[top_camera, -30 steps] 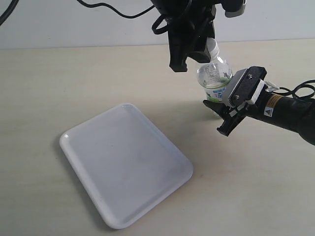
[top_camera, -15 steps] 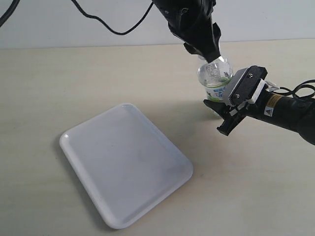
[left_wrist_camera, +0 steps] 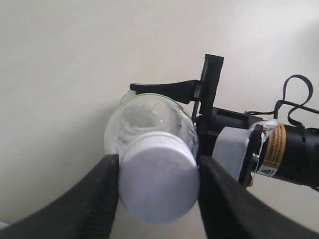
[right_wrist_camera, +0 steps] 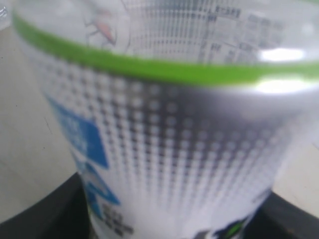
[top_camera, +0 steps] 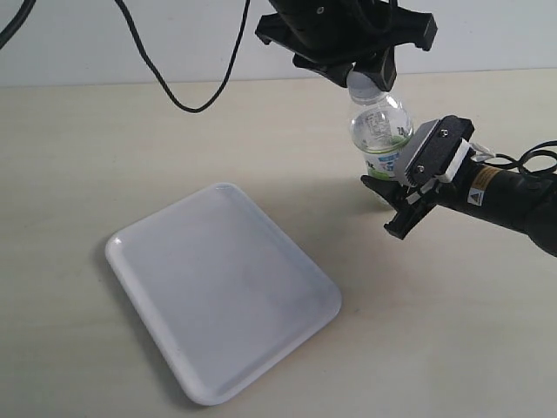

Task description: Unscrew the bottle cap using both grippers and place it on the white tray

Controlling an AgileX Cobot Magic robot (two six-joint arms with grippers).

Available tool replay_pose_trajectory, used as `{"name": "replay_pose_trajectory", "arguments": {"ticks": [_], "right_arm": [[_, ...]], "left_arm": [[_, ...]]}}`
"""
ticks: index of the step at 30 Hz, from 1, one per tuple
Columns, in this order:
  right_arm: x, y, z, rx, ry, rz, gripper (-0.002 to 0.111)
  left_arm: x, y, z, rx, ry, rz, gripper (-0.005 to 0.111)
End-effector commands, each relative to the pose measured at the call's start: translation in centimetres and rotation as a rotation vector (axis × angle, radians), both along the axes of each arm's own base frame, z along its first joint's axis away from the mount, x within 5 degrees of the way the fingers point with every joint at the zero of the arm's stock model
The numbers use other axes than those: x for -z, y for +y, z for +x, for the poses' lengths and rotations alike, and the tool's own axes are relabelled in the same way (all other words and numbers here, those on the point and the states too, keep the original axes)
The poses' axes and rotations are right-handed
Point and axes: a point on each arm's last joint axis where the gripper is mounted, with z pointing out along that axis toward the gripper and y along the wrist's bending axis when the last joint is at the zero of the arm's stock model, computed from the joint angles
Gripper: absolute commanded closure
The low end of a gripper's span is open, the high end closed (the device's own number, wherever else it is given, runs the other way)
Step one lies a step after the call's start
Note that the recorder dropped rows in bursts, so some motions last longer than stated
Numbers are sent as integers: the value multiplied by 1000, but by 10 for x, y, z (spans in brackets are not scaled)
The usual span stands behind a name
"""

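Now pinches the bottle cap [top_camera: 364,84] with the left gripper [left_wrist_camera: 159,194] and squeezes the bottle [top_camera: 379,131] with the right gripper [top_camera: 389,207].

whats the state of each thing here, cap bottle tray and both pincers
bottle cap: on the bottle neck, not unscrewed off
bottle: roughly upright, capped, clamped low on its label
left pincer: shut on the bottle cap from above
right pincer: shut on the bottle body
white tray: lying flat, nothing on it
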Motion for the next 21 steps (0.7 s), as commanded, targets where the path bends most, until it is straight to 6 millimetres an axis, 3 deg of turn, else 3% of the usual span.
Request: {"name": "replay_pose_trajectory", "arguments": {"ticks": [1,9,11,12,17,21], "right_arm": [[2,-1,0,1,26,-29,108],[2,-1,0,4,28,-21,108],[2,-1,0,4,28,-21,108],[2,-1,0,5,29,-22,108],[3,-1,0,7,38,-20,108],[3,-1,0,7,40,-22,108]], "left_arm": [[-6,-4,-1,-26,6,-58,107],[-5,-3,-2,5,-9,-41,106],[-5,-3,-2,6,-5,-37,97],[-5,-3,-2,6,-5,-37,83],[-5,-3,-2,4,-7,-38,48],[-6,-3,-2,25,-24,-32,47]]}}
